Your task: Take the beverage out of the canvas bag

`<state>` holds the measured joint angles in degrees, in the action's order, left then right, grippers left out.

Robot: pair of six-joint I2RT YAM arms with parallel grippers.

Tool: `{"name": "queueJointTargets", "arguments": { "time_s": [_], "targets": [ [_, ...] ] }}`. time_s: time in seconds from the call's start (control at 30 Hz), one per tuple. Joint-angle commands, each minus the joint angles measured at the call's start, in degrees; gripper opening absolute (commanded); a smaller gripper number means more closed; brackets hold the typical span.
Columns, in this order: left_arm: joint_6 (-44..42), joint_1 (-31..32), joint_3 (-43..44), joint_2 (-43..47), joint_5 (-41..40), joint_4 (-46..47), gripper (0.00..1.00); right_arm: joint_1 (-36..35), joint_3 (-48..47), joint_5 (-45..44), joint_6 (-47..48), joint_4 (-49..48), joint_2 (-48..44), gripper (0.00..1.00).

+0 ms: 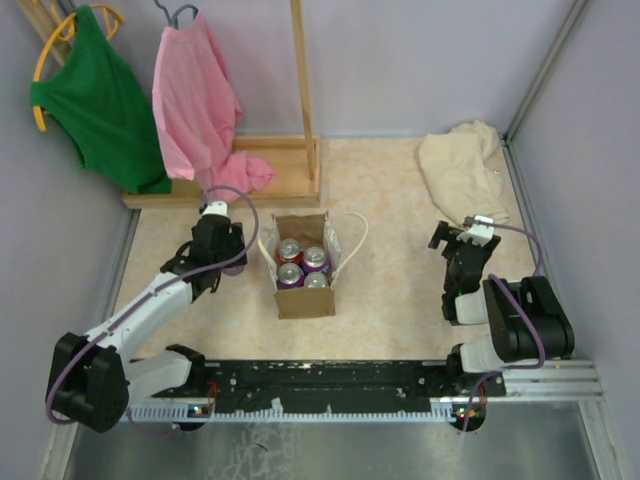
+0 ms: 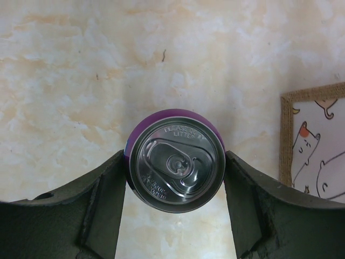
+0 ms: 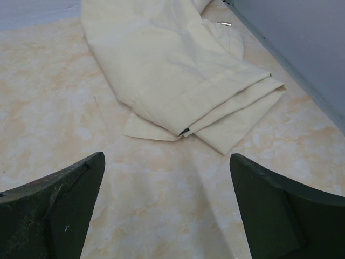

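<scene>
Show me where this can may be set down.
Bare table lies left of the canvas bag, under the held can, and between bag and cream cloth. Crowded: inside the bag, four cans, and by the rack base.

The left arm [image 1: 140, 310] reaches forward from its base at the near left, with the wrist bent downward. The left gripper [image 2: 176, 162] points down at a slant, its fingers [image 2: 102, 205] pressed against opposite sides of a purple can [image 2: 176, 178]. The right arm [image 1: 510, 320] sits folded near its base. The right gripper [image 3: 167, 183] tilts downward, jaws spread wide.
</scene>
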<state>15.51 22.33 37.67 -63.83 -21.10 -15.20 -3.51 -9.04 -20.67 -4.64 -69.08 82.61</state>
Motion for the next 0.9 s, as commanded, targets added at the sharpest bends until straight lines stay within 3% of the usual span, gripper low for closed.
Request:
{"name": "queueJointTargets", "arguments": {
  "time_s": [0.0,0.13,0.23,0.47,0.5,0.53,0.63,0.73,0.87],
  "targets": [
    [2.10,-0.44,-2.18,2.51,-4.05,12.77,0.00,0.31,-0.37,0.01,0.56,-2.40,0.16,0.99],
    [2.46,-0.50,-5.38,3.34,-3.51,17.70,0.00,0.31,-0.36,-0.05,0.56,-2.40,0.17,0.99],
    [3.51,-0.46,-4.79,2.59,-4.12,15.75,0.01,0.30,-0.34,0.00,0.57,-2.40,0.18,0.99],
    [4.07,-0.44,-2.33,2.27,-4.54,10.14,0.33,0.29,-0.37,0.01,0.51,-2.38,0.17,0.99],
    [4.12,-0.44,-1.94,2.51,-4.44,9.60,0.47,0.33,-0.37,-0.01,0.51,-2.39,0.18,0.99],
    [4.06,-0.44,-1.71,2.70,-4.15,9.22,0.53,0.26,-0.37,-0.06,0.57,-2.39,0.17,0.99],
    [3.94,-0.46,-0.84,3.30,-4.46,8.37,0.59,0.28,-0.37,-0.01,0.56,-2.39,0.17,0.99],
    [3.52,-0.45,-0.48,3.86,-5.32,7.99,0.83,0.32,-0.37,0.00,0.57,-2.38,0.17,0.99],
    [3.37,-0.51,-0.31,4.35,-5.22,7.71,0.99,0.29,-0.37,0.01,0.51,-2.38,0.16,0.99]
  ]
}}
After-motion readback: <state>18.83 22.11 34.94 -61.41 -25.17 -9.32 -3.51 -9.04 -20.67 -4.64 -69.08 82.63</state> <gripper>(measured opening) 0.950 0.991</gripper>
